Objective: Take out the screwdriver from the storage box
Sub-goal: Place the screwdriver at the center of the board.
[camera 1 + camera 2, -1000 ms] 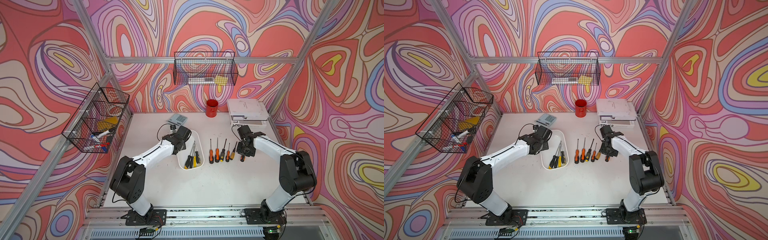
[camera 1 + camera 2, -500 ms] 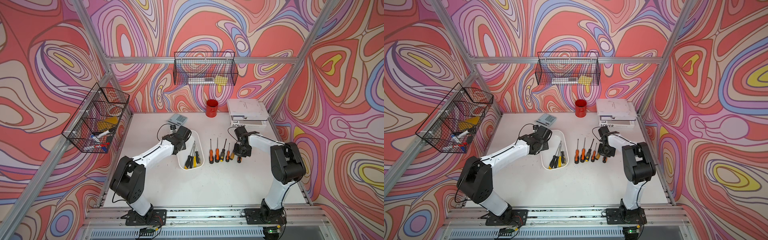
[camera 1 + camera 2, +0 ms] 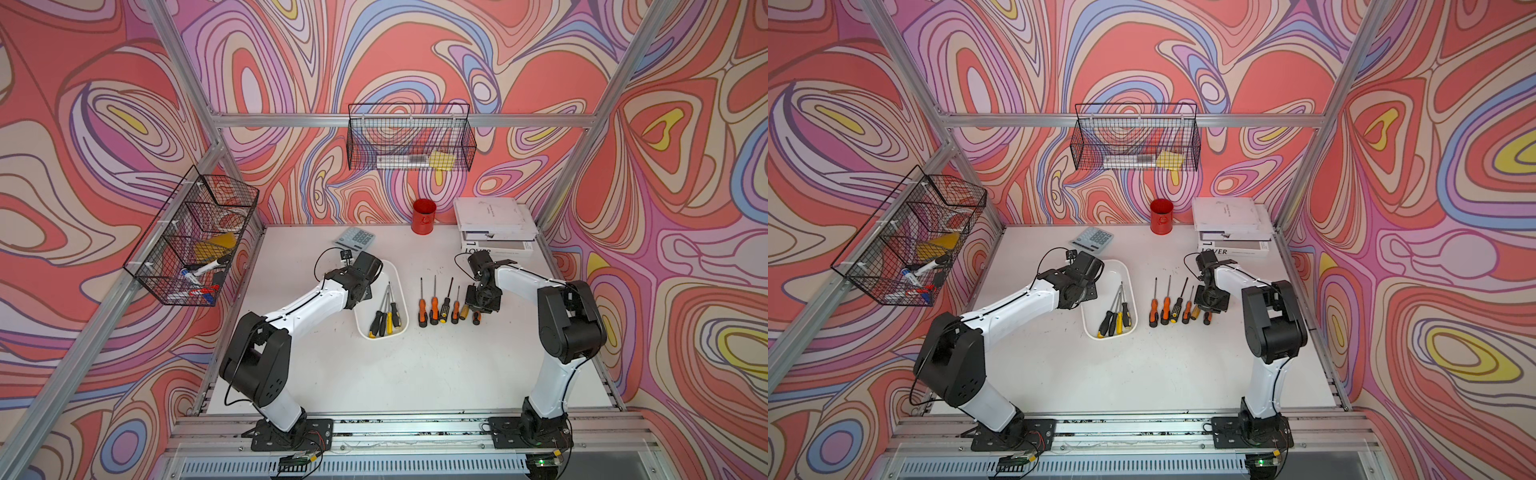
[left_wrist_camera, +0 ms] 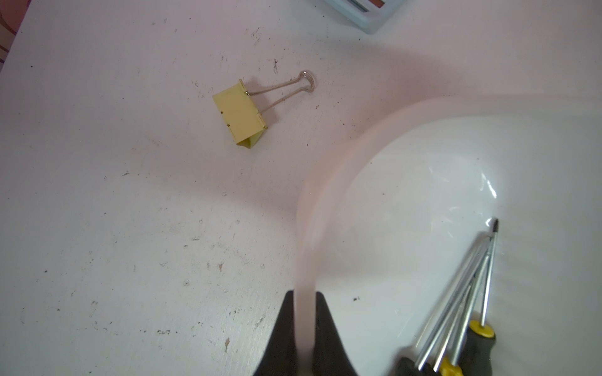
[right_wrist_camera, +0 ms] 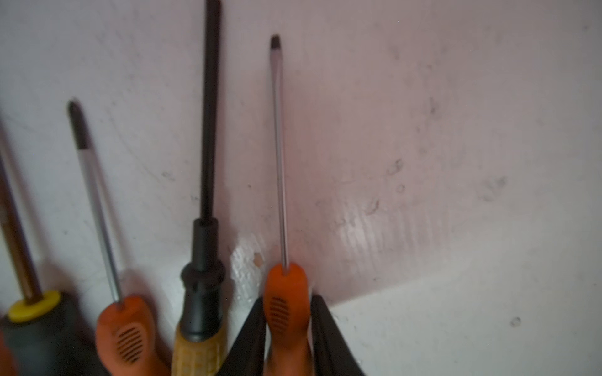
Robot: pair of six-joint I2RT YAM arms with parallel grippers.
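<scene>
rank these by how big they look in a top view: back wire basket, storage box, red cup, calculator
1. back wire basket
2. storage box
3. red cup and calculator: about alike, not ranked

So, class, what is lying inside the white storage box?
About four screwdrivers with black and yellow handles lie at the storage box's near end, shafts pointing away. In both top views the left arm covers its left side.

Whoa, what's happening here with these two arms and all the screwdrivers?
The left arm's fingers pinch the rim of the white storage box, apparently steadying it; several screwdrivers lie inside. The right arm's fingers straddle an orange-handled screwdriver at the end of the row on the table, with slight gaps, not squeezing it.
</scene>
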